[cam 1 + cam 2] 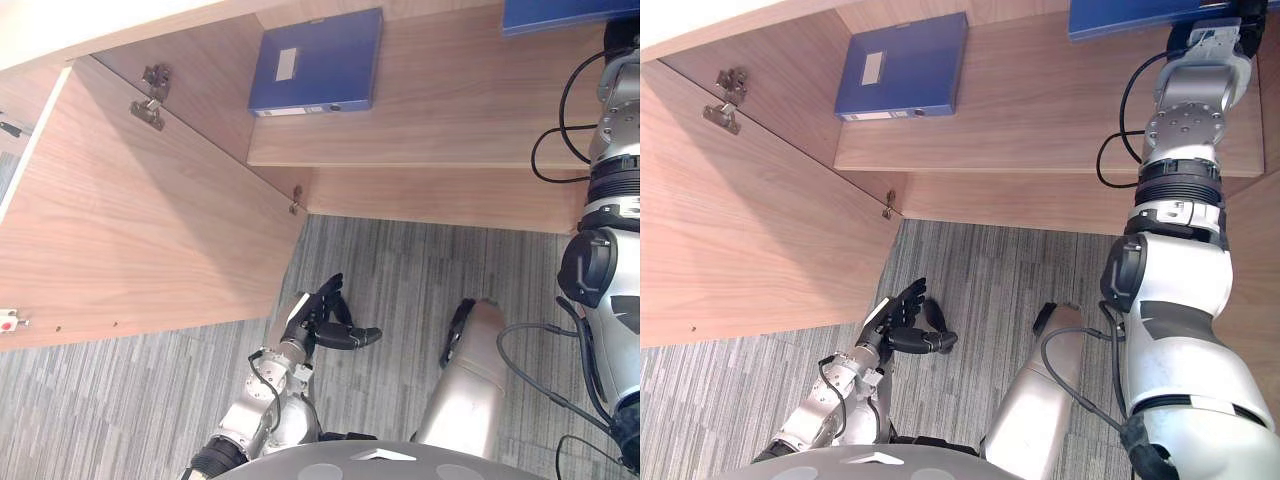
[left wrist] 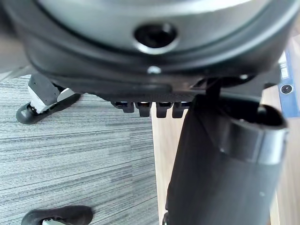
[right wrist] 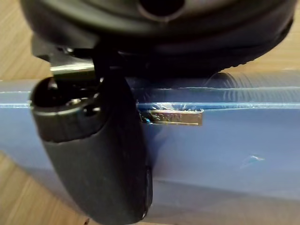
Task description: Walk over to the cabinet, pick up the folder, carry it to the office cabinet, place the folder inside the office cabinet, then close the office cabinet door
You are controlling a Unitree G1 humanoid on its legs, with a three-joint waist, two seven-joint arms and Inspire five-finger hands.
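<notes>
The wooden cabinet [image 1: 450,200] stands open in front of the robot, seen from above. Its door [image 1: 130,230] is swung wide out to the left, with the inner face turned up toward the head camera. Grey striped carpet [image 1: 400,270] covers the floor below the cabinet and door.

Inside the cabinet, a wide wooden shelf [image 1: 450,110] runs across. At its far right end lies a blue folder [image 1: 1130,17], partly cut off by the top of the view, and the right arm reaches up to it. In the right wrist view the right hand [image 3: 93,154] has its thumb laid across the folder's blue face, just beside a small metal strip [image 3: 176,117] on that face. The fingers are hidden, so I cannot tell whether the hand grips the folder or only rests on it.

Another blue folder [image 1: 318,60] lies flat on the left part of the same shelf, well apart from the first, with a white label [image 1: 286,64] on its cover.

The left hand [image 1: 322,318] hangs low over the carpet, below the door's lower corner, with its fingers loosely spread and its thumb sticking out, holding nothing.

Two metal hinges sit along the door's inner edge, an upper hinge [image 1: 152,95] and a lower hinge [image 1: 296,200].
</notes>
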